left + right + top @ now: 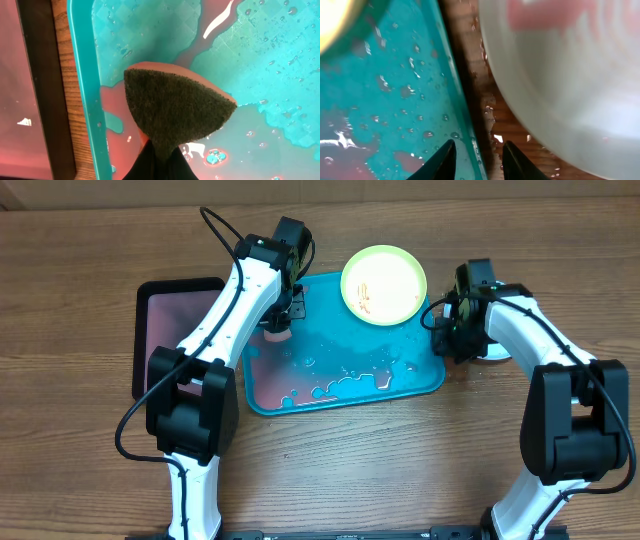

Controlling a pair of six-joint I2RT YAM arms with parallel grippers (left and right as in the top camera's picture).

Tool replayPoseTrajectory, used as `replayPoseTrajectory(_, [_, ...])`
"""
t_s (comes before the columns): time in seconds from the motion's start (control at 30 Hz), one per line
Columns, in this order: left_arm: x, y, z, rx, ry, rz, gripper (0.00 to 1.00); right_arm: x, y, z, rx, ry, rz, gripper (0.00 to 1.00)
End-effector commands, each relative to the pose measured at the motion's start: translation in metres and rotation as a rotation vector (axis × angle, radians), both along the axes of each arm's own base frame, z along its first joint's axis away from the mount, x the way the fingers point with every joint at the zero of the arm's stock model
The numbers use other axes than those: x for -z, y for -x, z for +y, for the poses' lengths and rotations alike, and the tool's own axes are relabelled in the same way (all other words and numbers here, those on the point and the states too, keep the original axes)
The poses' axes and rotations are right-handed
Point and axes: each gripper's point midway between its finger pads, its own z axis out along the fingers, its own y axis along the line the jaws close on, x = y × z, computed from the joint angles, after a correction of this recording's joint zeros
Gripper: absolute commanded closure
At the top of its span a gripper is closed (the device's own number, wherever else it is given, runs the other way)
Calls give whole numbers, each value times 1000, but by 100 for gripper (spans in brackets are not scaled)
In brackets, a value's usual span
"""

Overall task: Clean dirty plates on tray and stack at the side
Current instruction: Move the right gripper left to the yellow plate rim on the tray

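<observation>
The turquoise tray (pixel 420 375) lies mid-table, wet, with reddish puddles. A yellow-green plate (pixel 384 285) with reddish smears rests on its far right corner. My left gripper (pixel 279 317) is shut on a sponge with a dark scouring face (pixel 175 107), held over the tray's left side by the rim (pixel 82 75). My right gripper (pixel 448 338) is open and empty, its fingers (pixel 477 157) astride the tray's right rim (pixel 462 125). The pale aqua plate (pixel 560 75) lies on the table just right of it and also shows in the overhead view (pixel 497 354).
A smaller black tray with a pinkish inside (pixel 175 330) sits just left of the turquoise tray, and its dark rim shows in the left wrist view (pixel 35 75). Water drops wet the wood between the tray and the pale aqua plate.
</observation>
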Motion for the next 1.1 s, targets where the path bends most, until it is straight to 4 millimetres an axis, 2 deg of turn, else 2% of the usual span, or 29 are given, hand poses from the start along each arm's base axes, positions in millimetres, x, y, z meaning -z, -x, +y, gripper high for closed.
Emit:
replayPoseTrajectory(0.0, [6, 1, 0, -15, 5, 12, 96, 13, 14, 4, -15, -17, 35, 73])
replayPoseTrajectory(0.27, [6, 1, 0, -14, 5, 12, 95, 13, 14, 4, -6, -19, 37, 96])
replayPoseTrajectory(0.63, [6, 1, 0, -14, 5, 12, 96, 14, 40, 2, 47, -11, 148, 96])
replayPoseTrajectory(0.9, [6, 1, 0, -14, 5, 12, 96, 14, 37, -1, 4, 7, 128, 96])
replayPoseTrajectory(1.07, [6, 0, 0, -14, 7, 8, 96, 14, 25, -3, -59, 23, 73, 96])
